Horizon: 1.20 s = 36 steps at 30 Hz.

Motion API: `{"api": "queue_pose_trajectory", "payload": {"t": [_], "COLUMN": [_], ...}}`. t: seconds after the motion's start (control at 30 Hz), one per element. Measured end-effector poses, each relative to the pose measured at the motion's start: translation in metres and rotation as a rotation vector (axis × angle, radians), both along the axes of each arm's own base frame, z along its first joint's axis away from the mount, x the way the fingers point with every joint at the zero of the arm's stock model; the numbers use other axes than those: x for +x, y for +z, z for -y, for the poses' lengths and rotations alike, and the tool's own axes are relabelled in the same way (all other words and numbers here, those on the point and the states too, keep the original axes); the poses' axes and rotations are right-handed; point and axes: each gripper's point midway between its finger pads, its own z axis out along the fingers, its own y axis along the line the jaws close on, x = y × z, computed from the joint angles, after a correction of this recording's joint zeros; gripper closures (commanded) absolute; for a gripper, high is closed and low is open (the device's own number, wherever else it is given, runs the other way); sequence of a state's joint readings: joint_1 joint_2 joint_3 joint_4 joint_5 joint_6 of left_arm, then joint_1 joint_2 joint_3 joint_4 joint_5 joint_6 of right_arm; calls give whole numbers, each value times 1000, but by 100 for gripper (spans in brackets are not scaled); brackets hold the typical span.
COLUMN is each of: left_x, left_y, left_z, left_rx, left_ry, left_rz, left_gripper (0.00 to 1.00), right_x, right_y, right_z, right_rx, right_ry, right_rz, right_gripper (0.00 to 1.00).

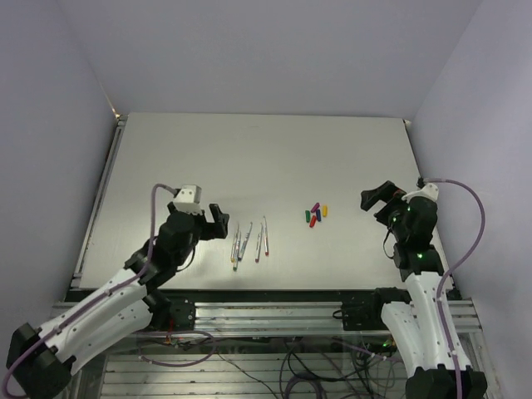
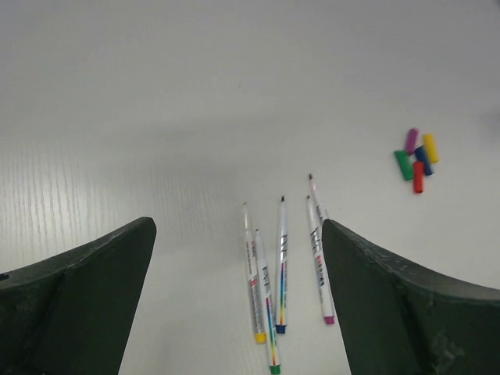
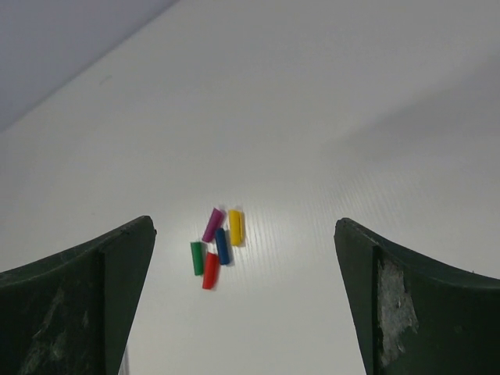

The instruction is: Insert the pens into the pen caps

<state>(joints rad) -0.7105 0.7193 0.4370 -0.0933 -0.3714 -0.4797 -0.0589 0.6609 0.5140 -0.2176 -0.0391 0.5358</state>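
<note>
Closest from above: tangled cables point(image 1: 291, 366) and the rail point(image 1: 266, 312) beneath both arm bases. Beyond, shows the left gripper point(image 1: 219, 223) just left of the pens point(image 1: 249, 241), spread wide, holding nothing. Shows the right gripper point(image 1: 376, 204) equally wide and empty, right of the caps point(image 1: 317, 214) and a little apart from them. Puts pens and caps well apart on the table point(image 1: 249, 150), pens in a loose near-parallel row, caps in one tight cluster.

From the left wrist: dark fingers point(image 2: 78, 305) at both lower corners, only table and pens between. Counts four barrels plainly, with yellow, green, blue and purple ends toward the camera, plus a fifth half hidden beside the purple one at the right-hand finger. Catches the caps small at upper right.

From the right wrist: fingers point(image 3: 70, 305) far apart, caps ahead and slightly left, touching one another: purple, yellow, blue, green, red.

Looks like the very start: no pen capped, nothing lifted. Take an outer pen first, pinch across mid-barrel, and lift clear before swinging over. Single out an edge cap, yellow or green, to avoid dragging neighbours. Match colour to colour and line up tip and cap mouth on one axis before pushing. Expect trouble mainly from crowding within each group.
</note>
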Motion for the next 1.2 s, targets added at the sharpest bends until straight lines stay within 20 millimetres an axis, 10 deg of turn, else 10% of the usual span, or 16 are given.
{"api": "queue_pose_trajectory", "payload": {"t": [0.2, 0.47, 0.8, 1.2], "left_x": [-4, 2, 3, 11], "left_y": [26, 7, 2, -53], "left_z": [-7, -15, -26, -6], "left_rx": [-87, -44, -24, 148], "left_ry": [16, 88, 152, 98], "left_rz": [97, 42, 30, -180], "left_gripper": [1, 1, 6, 22], "right_x": [4, 17, 3, -2], "right_y": [14, 19, 49, 34], "right_z": [10, 11, 12, 15], "right_rx": [-14, -24, -49, -68], "right_ry": [-53, -47, -49, -57], "right_rz": [11, -54, 82, 65], "right_gripper": [9, 0, 26, 32]}}
